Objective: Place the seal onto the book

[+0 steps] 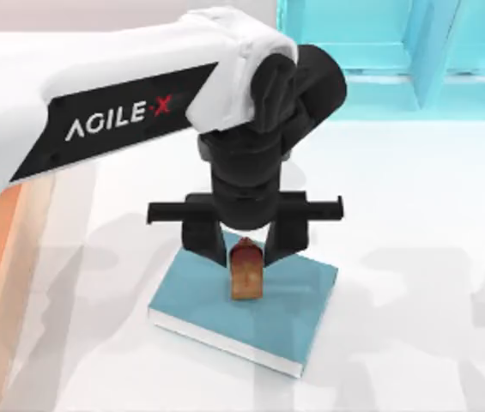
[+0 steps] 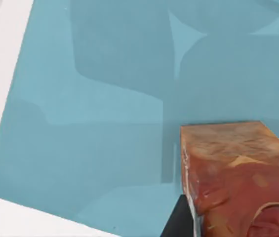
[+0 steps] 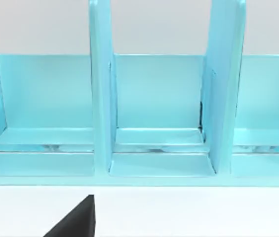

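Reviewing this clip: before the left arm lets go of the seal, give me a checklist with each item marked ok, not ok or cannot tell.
1. Small orange-tan seal with darker red rounded top sits between the fingers of the left gripper: ok.
2. Seal is over the flat teal-blue book with white page edges, well inside its cover: ok.
3. Seal stands upright in the top view: ok.
4. Seal's base touches the cover: cannot tell; the left wrist view shows the block close above the cover.
5. Cover around the seal is free of other objects: ok.
6. Light turquoise shelf unit stands well away from the book: ok.
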Robot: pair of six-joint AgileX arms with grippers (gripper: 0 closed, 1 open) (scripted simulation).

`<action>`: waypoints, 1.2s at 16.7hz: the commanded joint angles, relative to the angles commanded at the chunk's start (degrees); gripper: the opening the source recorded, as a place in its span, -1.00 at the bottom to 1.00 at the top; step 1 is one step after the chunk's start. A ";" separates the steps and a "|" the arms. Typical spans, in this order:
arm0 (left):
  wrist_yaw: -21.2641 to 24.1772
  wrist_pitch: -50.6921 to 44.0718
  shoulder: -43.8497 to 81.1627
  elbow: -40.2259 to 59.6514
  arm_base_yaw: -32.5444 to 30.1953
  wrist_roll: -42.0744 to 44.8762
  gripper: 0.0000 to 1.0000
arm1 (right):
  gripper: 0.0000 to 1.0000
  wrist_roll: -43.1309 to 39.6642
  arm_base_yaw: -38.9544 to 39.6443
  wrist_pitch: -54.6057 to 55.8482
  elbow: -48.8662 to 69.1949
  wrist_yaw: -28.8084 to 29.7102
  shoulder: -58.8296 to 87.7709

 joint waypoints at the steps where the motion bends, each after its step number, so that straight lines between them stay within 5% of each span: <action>1: 0.00 0.00 0.00 0.00 0.00 0.00 0.36 | 1.00 0.00 0.00 0.00 0.00 0.00 0.00; 6: 0.00 0.00 0.00 0.00 0.00 0.00 1.00 | 1.00 0.00 0.00 0.00 0.00 0.00 0.00; 20: 0.00 -5.50 -0.50 4.94 0.01 -0.07 1.00 | 1.00 0.00 0.00 0.00 0.00 0.00 0.00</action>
